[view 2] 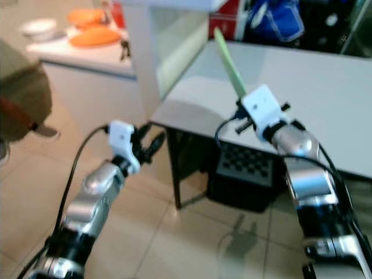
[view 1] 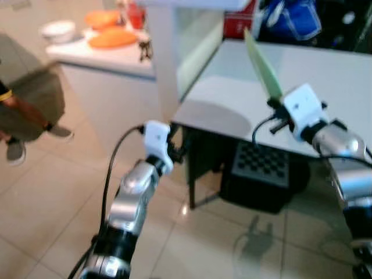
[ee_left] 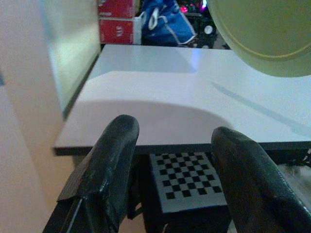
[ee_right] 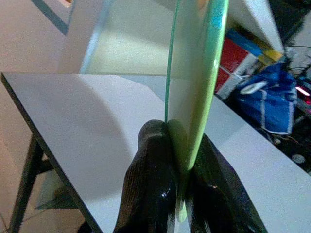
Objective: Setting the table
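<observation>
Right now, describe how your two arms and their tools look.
Both arms are silver metal with black joint sections. The left arm and right arm each carry a white boxy wrist block with a black cable looping from it. The left tool and right tool have two thick, rounded, glossy black fingers.

Soft indoor light, head views motion-blurred, curved shadow on table (ee_left: 160, 111), perhaps the plate's.

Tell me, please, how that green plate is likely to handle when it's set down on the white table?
The green plate looks rigid, pinched edge-on by the right claw. Held only at its rim, it may slip or swivel. Released upright on the white table, it would probably topple or roll, so lay it flat.
</observation>
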`<state>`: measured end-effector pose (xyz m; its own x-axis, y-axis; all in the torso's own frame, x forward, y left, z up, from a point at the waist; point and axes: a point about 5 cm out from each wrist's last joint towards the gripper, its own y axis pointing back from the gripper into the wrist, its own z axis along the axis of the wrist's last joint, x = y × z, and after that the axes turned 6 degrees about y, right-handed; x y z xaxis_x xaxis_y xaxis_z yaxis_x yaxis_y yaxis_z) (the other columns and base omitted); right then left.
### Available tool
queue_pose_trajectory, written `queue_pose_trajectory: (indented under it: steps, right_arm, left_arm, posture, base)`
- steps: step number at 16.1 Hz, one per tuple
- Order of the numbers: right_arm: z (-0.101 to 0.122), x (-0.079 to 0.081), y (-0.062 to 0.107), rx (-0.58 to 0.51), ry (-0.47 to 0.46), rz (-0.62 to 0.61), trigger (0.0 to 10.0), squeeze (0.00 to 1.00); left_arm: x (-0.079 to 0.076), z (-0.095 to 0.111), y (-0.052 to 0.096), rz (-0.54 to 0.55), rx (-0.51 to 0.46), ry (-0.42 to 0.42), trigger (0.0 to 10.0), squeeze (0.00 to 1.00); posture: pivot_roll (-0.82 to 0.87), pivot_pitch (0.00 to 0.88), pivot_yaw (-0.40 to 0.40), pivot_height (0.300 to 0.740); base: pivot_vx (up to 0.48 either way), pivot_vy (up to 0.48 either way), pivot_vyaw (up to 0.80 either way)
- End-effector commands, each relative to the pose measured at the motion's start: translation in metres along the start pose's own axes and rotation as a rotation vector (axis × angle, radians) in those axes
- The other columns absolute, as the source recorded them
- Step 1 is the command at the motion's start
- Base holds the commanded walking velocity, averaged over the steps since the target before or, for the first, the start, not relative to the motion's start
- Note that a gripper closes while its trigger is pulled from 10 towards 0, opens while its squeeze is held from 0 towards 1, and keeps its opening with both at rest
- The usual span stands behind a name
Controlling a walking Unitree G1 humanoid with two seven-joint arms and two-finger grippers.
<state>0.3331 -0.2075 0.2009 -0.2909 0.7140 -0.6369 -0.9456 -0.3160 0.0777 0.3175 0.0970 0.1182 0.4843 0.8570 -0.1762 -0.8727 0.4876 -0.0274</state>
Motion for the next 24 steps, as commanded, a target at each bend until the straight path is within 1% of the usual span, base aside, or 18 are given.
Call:
queue_pose_trajectory:
  steps: [1, 2, 6, 7, 9, 11, 12, 13, 14, 15, 16, 17, 18, 19, 20, 21, 22, 24]
  right_arm:
    - [0.016, -0.007, -0.001, -0.068, 0.02, -0.031, 10.0, 0.0]
    - [0.016, -0.007, 0.0, -0.068, 0.021, -0.031, 10.0, 0.0]
    - [0.016, -0.006, -0.001, -0.068, 0.025, -0.024, 10.0, 0.0]
    - [0.016, -0.006, -0.001, -0.066, 0.028, -0.021, 10.0, 0.0]
    - [0.015, -0.006, 0.0, -0.063, 0.03, -0.018, 10.0, 0.0]
    - [0.014, -0.006, -0.001, -0.062, 0.032, -0.016, 10.0, 0.0]
    - [0.015, -0.006, -0.002, -0.063, 0.033, -0.015, 10.0, 0.0]
    - [0.015, -0.004, -0.002, -0.073, -0.004, -0.013, 10.0, 0.0]
    - [0.01, 0.003, 0.002, -0.089, -0.184, 0.022, 10.0, 0.0]
    - [-0.007, 0.015, 0.011, -0.079, -0.359, 0.054, 10.0, 0.0]
    - [-0.023, 0.023, 0.018, -0.054, -0.441, 0.055, 10.0, 0.0]
    - [-0.045, 0.04, 0.03, -0.02, -0.533, 0.068, 10.0, 0.0]
    - [-0.054, 0.046, 0.035, -0.003, -0.572, 0.054, 10.0, 0.0]
    - [-0.065, 0.059, 0.047, 0.022, -0.613, 0.05, 10.0, 0.0]
    - [-0.077, 0.078, 0.064, 0.062, -0.664, 0.044, 10.0, 0.0]
    - [-0.077, 0.085, 0.071, 0.063, -0.672, 0.045, 10.0, 0.0]
    - [-0.071, 0.087, 0.075, 0.039, -0.669, 0.044, 10.0, 0.0]
    - [-0.063, 0.076, 0.071, -0.008, -0.632, 0.033, 10.0, 0.0]
  left_arm:
    - [0.008, 0.005, 0.001, 0.01, -0.008, -0.004, 10.0, 0.0]
    - [0.008, 0.005, 0.001, 0.009, -0.011, -0.009, 10.0, 0.0]
    - [0.006, 0.008, 0.0, -0.006, -0.022, 0.004, 10.0, 0.0]
    - [0.006, 0.009, 0.0, -0.011, -0.011, -0.043, 10.0, 0.0]
    - [0.005, 0.017, -0.001, -0.037, -0.017, -0.074, 10.0, 0.0]
    - [0.008, 0.031, -0.002, -0.077, -0.032, -0.083, 10.0, 0.0]
    - [0.013, 0.036, -0.004, -0.084, -0.02, -0.079, 10.0, 0.0]
    - [0.031, 0.046, -0.007, -0.04, -0.019, -0.089, 10.0, 0.0]
    - [0.036, 0.04, -0.005, -0.007, -0.012, -0.051, 10.0, 0.0]
    - [0.037, 0.03, -0.001, 0.015, 0.008, 0.006, 10.0, 0.0]
    - [0.037, 0.024, 0.003, 0.027, 0.017, 0.027, 10.0, 0.0]
    - [0.039, 0.017, 0.009, 0.049, 0.027, 0.053, 10.0, 0.0]
    - [0.04, 0.015, 0.012, 0.057, 0.032, 0.067, 10.0, 0.0]
    - [0.042, 0.011, 0.016, 0.073, 0.033, 0.077, 10.0, 0.0]
    - [0.044, 0.006, 0.022, 0.094, 0.042, 0.077, 10.0, 0.0]
    - [0.045, 0.002, 0.024, 0.102, 0.053, 0.071, 10.0, 0.0]
    - [0.042, -0.003, 0.024, 0.097, 0.071, 0.053, 10.0, 0.0]
    - [0.035, -0.002, 0.019, 0.071, 0.069, 0.051, 10.0, 0.0]
  posture:
    - [-0.06, 0.0, 0.068, 0.74]
    - [-0.06, 0.0, 0.068, 0.74]
    - [-0.06, 0.0, 0.064, 0.74]
    - [-0.06, 0.0, 0.064, 0.74]
    - [-0.05, 0.0, 0.063, 0.74]
    - [-0.04, 0.0, 0.063, 0.74]
    - [-0.04, 0.0, 0.063, 0.74]
    - [-0.04, 0.0, 0.065, 0.74]
    - [-0.05, 0.0, 0.059, 0.74]
    - [-0.05, 0.0, 0.052, 0.74]
    - [-0.05, 0.0, 0.046, 0.74]
    - [-0.04, 0.0, 0.039, 0.74]
    - [-0.04, 0.0, 0.039, 0.74]
    - [-0.04, 0.0, 0.038, 0.74]
    - [-0.04, 0.0, 0.042, 0.74]
    - [-0.05, 0.0, 0.051, 0.74]
    - [-0.06, 0.0, 0.052, 0.74]
    - [-0.07, 0.0, 0.057, 0.74]
  base:
    - [0.0, 0.0, 0.0]
    - [0.0, 0.0, 0.0]
    - [0.48, 0.0, 0.0]
    - [0.0, 0.0, 0.0]
    - [0.0, 0.0, 0.0]
    - [0.0, 0.0, 0.0]
    - [0.0, 0.0, 0.0]
    - [0.0, 0.0, 0.0]
    - [0.0, 0.0, 0.0]
    - [0.0, 0.0, 0.0]
    - [0.0, 0.0, 0.0]
    - [0.0, 0.0, 0.0]
    - [0.0, 0.0, 0.0]
    - [0.0, 0.0, 0.0]
    - [0.0, 0.0, 0.0]
    - [0.0, 0.0, 0.0]
    - [0.0, 0.0, 0.0]
    - [0.0, 0.0, 0.0]
